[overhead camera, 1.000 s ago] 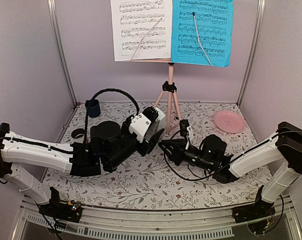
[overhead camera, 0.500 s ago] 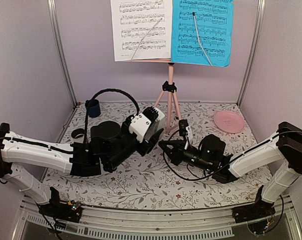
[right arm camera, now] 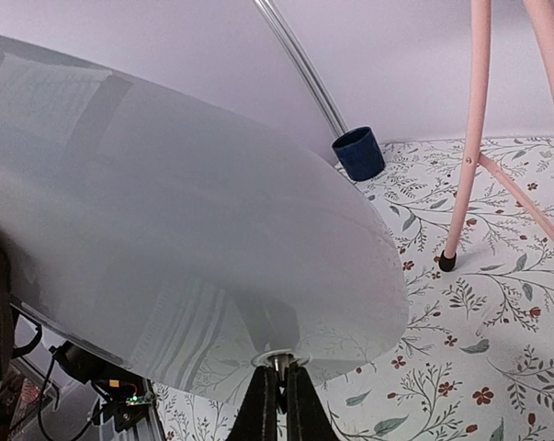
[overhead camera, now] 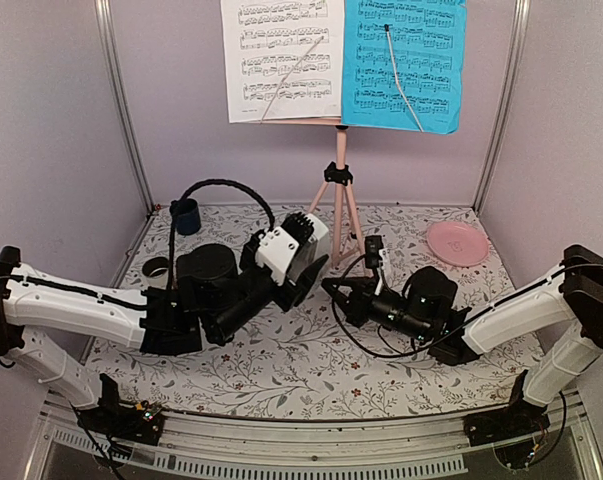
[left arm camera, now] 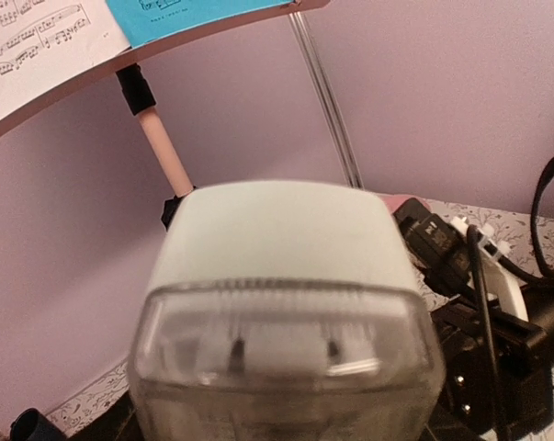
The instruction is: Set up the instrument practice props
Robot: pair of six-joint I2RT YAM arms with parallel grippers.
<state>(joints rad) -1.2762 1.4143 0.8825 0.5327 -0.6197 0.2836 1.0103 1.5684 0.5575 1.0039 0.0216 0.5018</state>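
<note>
Metronome [overhead camera: 299, 252] — glossy white, rounded — clamped in left gripper [overhead camera: 289, 274], arm raised. Right gripper [right arm camera: 275, 375] pinched shut on its metal pin [right arm camera: 275, 359].

Music stand [overhead camera: 339, 190]: pink legs and tray, black collars at the joints. White sheet of music [overhead camera: 281, 60] and bright blue sheet of music [overhead camera: 403, 62], both printed with black staves. Metronome [overhead camera: 299, 250]: white. Cup [overhead camera: 185, 215]: dark blue. Plate [overhead camera: 457, 242]: pink. Table cover [overhead camera: 281, 370]: white with grey-green leafy sprigs and small red flowers. Walls [overhead camera: 51, 120]: pale lilac. Left arm [overhead camera: 71, 300] and right arm [overhead camera: 511, 315]: white shells, black joints.
</note>
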